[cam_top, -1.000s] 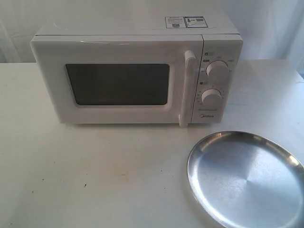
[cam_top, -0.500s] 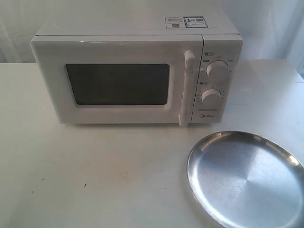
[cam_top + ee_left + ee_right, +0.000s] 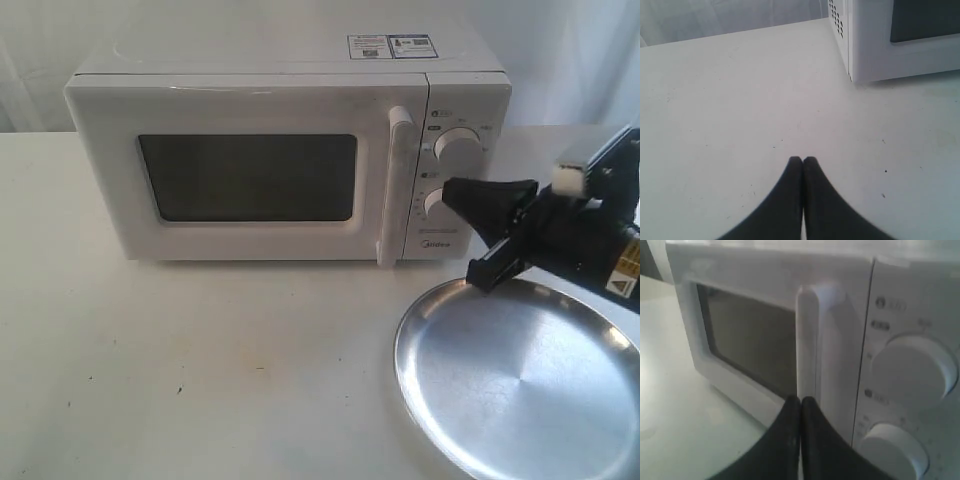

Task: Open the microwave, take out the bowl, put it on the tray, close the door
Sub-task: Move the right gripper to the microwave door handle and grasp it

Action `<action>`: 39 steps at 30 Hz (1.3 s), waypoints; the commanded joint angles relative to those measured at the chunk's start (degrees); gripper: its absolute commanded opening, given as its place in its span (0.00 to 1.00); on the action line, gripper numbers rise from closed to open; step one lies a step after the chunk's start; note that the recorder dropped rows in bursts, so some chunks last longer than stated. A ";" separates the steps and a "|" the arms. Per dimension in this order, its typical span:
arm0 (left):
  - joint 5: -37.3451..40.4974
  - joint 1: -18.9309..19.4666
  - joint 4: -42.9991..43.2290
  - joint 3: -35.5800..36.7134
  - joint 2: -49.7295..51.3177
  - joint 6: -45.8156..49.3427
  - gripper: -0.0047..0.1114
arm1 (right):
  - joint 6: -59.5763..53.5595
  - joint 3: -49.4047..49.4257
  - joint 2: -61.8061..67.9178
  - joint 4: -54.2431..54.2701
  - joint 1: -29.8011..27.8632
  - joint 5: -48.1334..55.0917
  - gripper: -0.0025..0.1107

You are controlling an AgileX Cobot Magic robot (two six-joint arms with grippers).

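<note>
The white microwave (image 3: pixel 280 100) stands at the back of the table with its door (image 3: pixel 250 180) closed; the dark window and the vertical bar handle (image 3: pixel 392 190) face me. No bowl shows; the inside is hidden behind the door. The shiny silver tray (image 3: pixel 520 385) lies at the front right. My right gripper (image 3: pixel 450 190) has come in from the right above the tray; its tips sit in front of the lower dial, just right of the handle (image 3: pixel 807 340), and they are shut on nothing (image 3: pixel 801 400). My left gripper (image 3: pixel 802 160) is shut over bare table, left of the microwave (image 3: pixel 875 50).
Two round dials (image 3: pixel 458 148) sit on the control panel right of the handle. The white table (image 3: pixel 200 360) runs out in front of the microwave. A white curtain hangs behind.
The right arm has entered the exterior view from the right and now reaches over the tray toward the microwave's front. The microwave and tray have not moved.
</note>
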 commanded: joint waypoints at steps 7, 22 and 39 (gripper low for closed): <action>-0.02 -0.05 -0.22 0.19 -0.12 -0.33 0.04 | -2.72 -6.53 12.64 -6.11 1.17 -3.36 0.05; -0.02 -0.05 -0.22 0.19 -0.12 -0.33 0.04 | -3.62 -11.69 12.92 -3.84 3.04 1.94 0.44; -0.02 -0.05 -0.22 0.19 -0.12 -0.33 0.04 | -0.84 -15.81 12.92 -7.54 7.92 9.22 0.02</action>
